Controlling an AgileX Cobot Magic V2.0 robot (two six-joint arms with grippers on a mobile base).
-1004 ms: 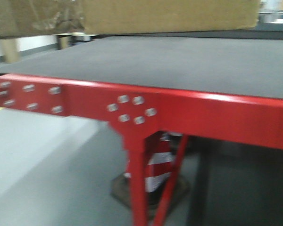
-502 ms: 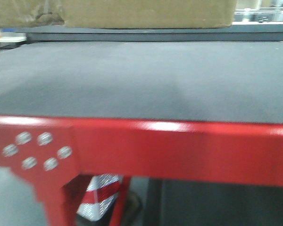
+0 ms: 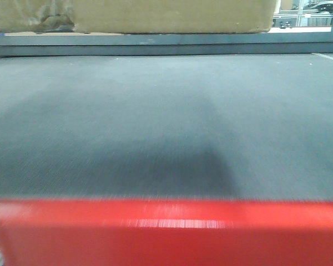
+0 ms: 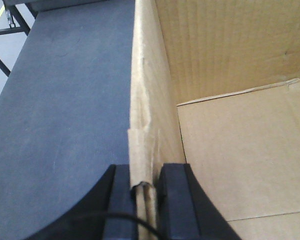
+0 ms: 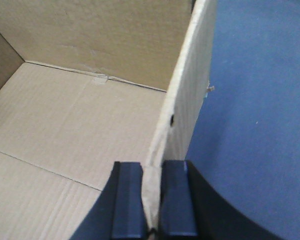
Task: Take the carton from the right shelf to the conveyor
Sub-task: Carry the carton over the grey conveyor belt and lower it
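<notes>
Well, open carton [image 5: 65, 130] over conveyor [image 3: 166, 122]

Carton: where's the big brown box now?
The carton is at the top of the front view, over the far part of the conveyor, its side walls pinched by the left gripper and right gripper.

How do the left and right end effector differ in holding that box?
The left end effector pinches a carton wall with the belt on its left in its view; the right end effector has the belt on its right. The edge at the left one is creased and frayed; at the right one it is straighter, with a small dark hole. Both are shut astride a wall.
</notes>
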